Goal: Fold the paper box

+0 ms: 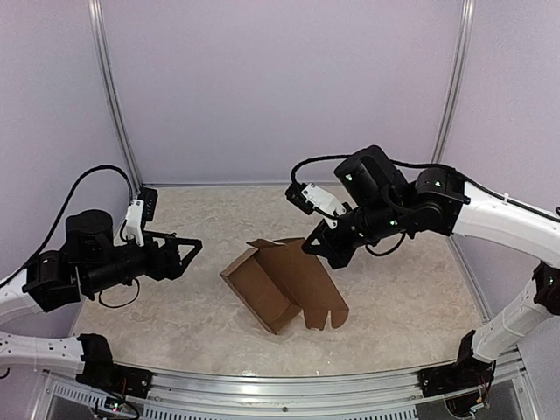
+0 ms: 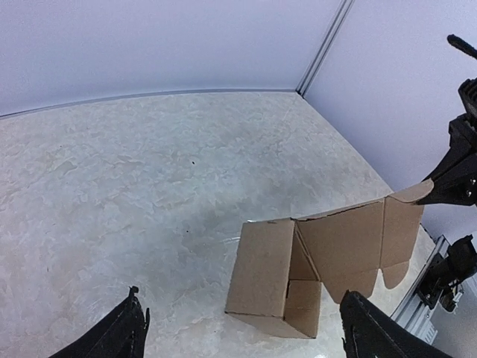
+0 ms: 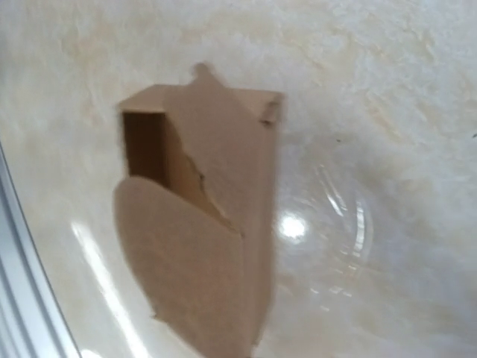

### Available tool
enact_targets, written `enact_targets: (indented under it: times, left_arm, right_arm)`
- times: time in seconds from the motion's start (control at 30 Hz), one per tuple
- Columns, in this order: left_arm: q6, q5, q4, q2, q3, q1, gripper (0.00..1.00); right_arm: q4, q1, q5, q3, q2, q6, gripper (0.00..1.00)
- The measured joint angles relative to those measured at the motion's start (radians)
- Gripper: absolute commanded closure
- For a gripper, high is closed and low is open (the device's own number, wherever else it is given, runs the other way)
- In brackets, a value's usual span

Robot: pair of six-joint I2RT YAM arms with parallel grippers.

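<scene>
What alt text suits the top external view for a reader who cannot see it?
A partly folded brown paper box hangs above the table, lid flap open. The shut right claw appears to pinch the flap's far corner; the open left claw hovers apart, left of it.

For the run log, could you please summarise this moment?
paper box: half folded, top open | right gripper: shut on lid tab | left gripper: open, clear of box

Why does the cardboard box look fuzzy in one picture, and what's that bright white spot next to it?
Right wrist view: the paper box fills the close-up and looks blurry, probably too near to focus; the spot is light glaring off the shiny table. Left wrist view: sharp, faint grey shadow beside the box. Top view: sharp, soft even light.
</scene>
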Motion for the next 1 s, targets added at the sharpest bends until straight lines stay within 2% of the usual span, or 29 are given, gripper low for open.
enact_targets:
  times: [0.23, 0.57, 0.8, 1.0]
  left_arm:
    - [-0.001, 0.018, 0.028, 0.028, -0.012, 0.0, 0.14]
    - [-0.002, 0.146, 0.07, 0.161, -0.015, 0.0, 0.2]
    - [0.06, 0.169, 0.072, 0.262, -0.015, -0.037, 0.21]
    - [0.159, 0.15, 0.1, 0.283, -0.028, -0.102, 0.24]
  right_arm:
    - [-0.206, 0.003, 0.082, 0.151, 0.071, -0.212, 1.0]
    - [-0.296, 0.065, 0.224, 0.258, 0.207, -0.457, 1.0]
    - [-0.396, 0.09, 0.269, 0.42, 0.367, -0.567, 1.0]
    - [-0.528, 0.093, 0.255, 0.611, 0.504, -0.592, 1.0]
